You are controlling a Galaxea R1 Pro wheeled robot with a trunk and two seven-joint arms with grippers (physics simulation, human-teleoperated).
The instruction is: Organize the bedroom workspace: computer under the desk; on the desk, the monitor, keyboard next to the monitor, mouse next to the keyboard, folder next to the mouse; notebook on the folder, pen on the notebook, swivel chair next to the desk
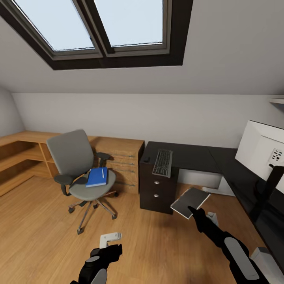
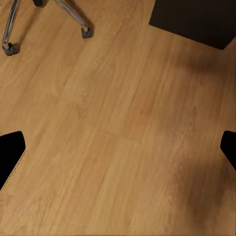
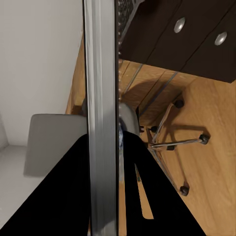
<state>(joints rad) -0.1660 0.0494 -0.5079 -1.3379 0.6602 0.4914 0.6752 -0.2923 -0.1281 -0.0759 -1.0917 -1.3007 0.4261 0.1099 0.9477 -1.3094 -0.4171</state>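
The right pincer point(image 1: 193, 210) grips the notebook point(image 1: 190, 202) above open floor point(image 1: 157, 244) beside the worktop point(image 1: 197, 157)'s front edge, the left pincer point(image 1: 110, 241) spread open.

The right claw point(image 1: 192, 209) holds the notebook point(image 1: 190, 202) beside the desk point(image 1: 197, 157); the folder point(image 1: 97, 177) lies on the swivel chair point(image 1: 79, 165).

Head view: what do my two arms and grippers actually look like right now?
Both arms are glossy black with pale grey panels on the forearms. The left gripper carries black fingers, with a light grey-white L-shaped bracket at the wrist. The right gripper is black and slim, tapering to black fingers. No cables or markings are visible.
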